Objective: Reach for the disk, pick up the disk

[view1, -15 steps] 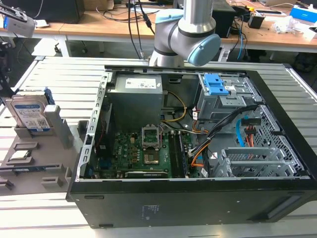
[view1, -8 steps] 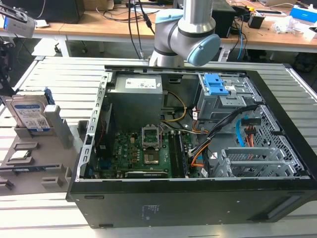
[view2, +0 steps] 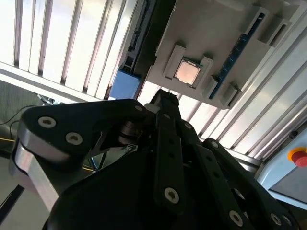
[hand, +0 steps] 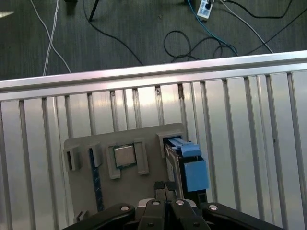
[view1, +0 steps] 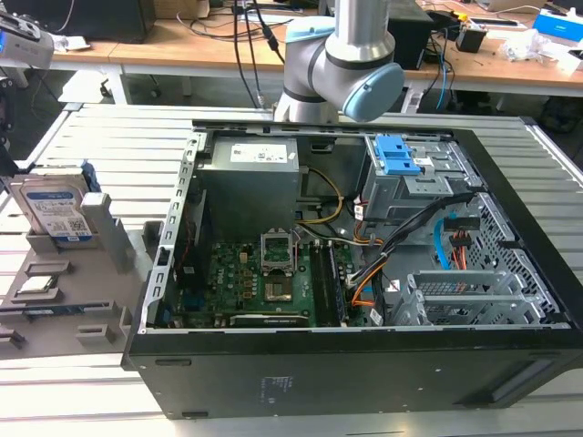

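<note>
The disk (view1: 55, 214) stands upright in the grey holder (view1: 64, 314) at the exterior view's left. The gripper (hand: 164, 188), fingers closed together and empty, is near it

Silver disk (view1: 53, 202) (blue-framed, white-and-blue label (view1: 64, 224))

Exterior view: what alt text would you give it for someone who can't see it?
The disk, a silver hard drive with a white-and-blue label, stands upright in a grey holder on the exterior view's left, on a slatted metal table. Beside it lies an open black computer case, its green board exposed, with a grey robot arm rising behind it.
</note>
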### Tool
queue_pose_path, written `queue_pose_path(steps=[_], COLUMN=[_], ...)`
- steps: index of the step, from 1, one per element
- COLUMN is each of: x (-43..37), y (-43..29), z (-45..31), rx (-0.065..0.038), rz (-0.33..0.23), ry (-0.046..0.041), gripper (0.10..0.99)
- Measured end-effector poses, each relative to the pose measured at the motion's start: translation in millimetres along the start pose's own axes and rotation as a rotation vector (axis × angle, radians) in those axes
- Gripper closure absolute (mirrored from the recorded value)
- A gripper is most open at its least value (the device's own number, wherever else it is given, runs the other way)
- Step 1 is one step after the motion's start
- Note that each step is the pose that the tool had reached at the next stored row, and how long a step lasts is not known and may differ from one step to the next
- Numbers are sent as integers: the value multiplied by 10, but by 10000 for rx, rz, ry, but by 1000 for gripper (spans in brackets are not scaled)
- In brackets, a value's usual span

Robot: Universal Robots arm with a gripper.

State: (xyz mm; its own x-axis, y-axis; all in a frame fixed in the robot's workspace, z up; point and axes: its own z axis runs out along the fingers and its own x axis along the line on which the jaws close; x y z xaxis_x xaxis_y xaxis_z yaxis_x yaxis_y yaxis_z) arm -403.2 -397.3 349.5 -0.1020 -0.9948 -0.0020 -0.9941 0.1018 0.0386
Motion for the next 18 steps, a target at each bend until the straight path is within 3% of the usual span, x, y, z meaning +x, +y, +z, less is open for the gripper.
queue_pose_path(steps=[6,9,10,11,12,16,18], x=[0,0,0,0,0,-10,-66], y=[1,1,1,1,1,3,8], z=[0,0,0,0,0,0,1], rx=[0,0,0,0,0,0,0], rz=[-1,0,-1,-1,-1,0,-1], ry=[1,0,0,0,0,0,0], gripper=[973,792,671,671,604,604,604])
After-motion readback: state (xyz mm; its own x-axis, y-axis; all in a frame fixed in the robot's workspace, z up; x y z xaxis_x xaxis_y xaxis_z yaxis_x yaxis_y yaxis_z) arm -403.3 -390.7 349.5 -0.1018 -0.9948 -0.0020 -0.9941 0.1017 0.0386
